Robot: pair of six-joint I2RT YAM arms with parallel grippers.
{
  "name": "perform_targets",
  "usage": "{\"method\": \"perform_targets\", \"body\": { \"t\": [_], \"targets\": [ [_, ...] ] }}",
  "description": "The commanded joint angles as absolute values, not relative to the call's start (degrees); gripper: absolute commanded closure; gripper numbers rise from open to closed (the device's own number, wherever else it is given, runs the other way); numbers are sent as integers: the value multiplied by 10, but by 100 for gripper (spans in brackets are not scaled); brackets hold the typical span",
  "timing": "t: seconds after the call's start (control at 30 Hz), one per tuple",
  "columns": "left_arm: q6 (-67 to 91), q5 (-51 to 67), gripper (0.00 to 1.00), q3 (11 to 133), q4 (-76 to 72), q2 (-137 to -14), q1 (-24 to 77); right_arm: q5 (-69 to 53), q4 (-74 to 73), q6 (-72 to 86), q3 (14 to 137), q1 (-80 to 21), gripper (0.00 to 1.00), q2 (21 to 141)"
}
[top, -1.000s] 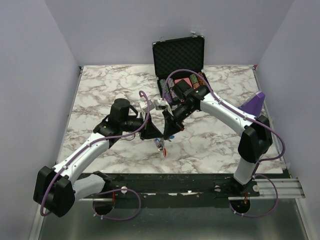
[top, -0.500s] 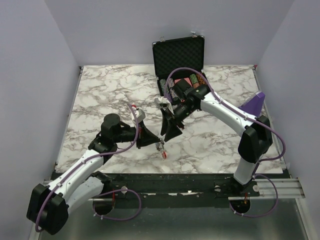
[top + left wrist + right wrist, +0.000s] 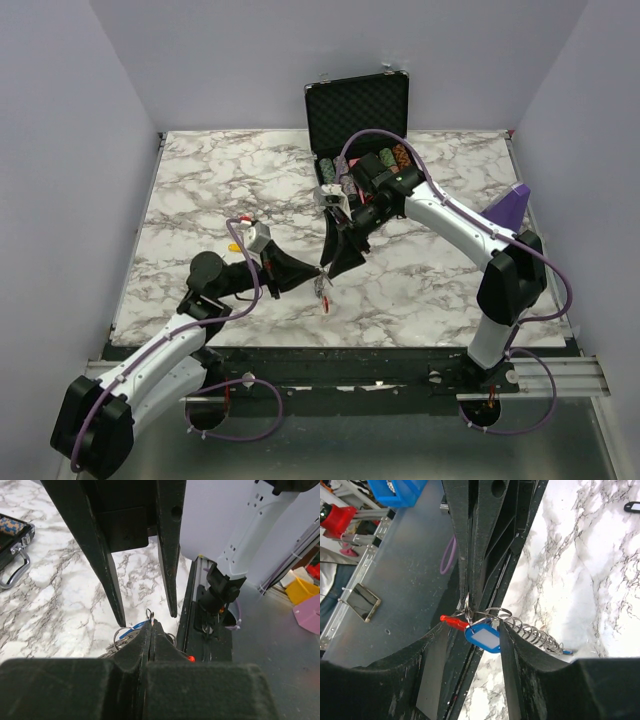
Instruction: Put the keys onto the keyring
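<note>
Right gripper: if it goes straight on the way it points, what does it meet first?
Probably the blue key tag, hanging just ahead between its open jaws, then the shut left gripper pinching the keyring. Depth is unclear.

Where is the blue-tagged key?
Right wrist view: the blue-tagged key hangs between the fingers of the open right tool, at the tip of the shut left tool, beside the keyring's red part.
</note>
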State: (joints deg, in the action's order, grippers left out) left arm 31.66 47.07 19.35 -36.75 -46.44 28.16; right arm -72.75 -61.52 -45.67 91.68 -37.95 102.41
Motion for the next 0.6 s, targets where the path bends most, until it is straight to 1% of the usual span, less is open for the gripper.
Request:
{"method": "perform_targets", "body": {
  "t": [0.0,0.27,0.47,0.57],
  "targets": [
    [365,451,100,158,-484,-464,283,-762,-594,-432,910,-379,47,1008],
    [401,405,100,113,-583,-461,286,-787,-587,-419,903,-374,49,1006],
    [415,386,100,105,-616,-467,287,-800,-576,-407,894,-374,51,1007],
    [422,385,100,104,-628,-473,287,-801,-554,-384,889,-374,57,1005]
  ]
}}
